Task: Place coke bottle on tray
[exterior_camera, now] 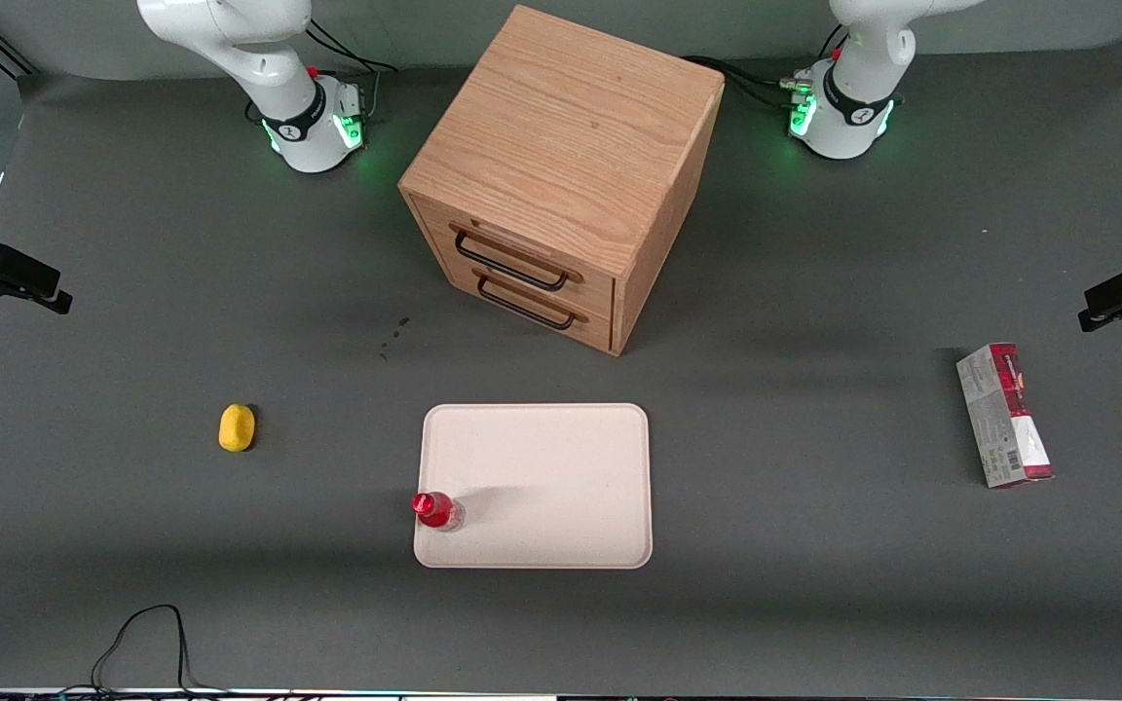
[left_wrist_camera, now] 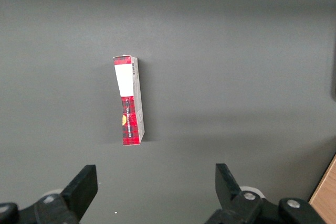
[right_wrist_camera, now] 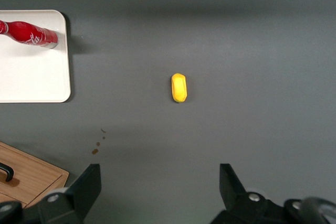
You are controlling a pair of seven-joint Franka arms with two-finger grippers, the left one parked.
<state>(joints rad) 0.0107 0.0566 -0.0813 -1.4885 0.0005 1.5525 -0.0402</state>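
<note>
The coke bottle, clear with a red cap and red label, stands upright on the tray. It is in the tray's corner nearest the front camera, toward the working arm's end. The right wrist view shows the same bottle just inside the rim of the pale cream-pink tray. My right gripper hangs high above bare table, apart from the bottle and tray. It is open, with nothing between its fingers. The front view shows the gripper.
A wooden drawer cabinet stands farther from the front camera than the tray. A yellow lump lies toward the working arm's end. A red-and-grey carton lies toward the parked arm's end. A black cable loops at the table's front edge.
</note>
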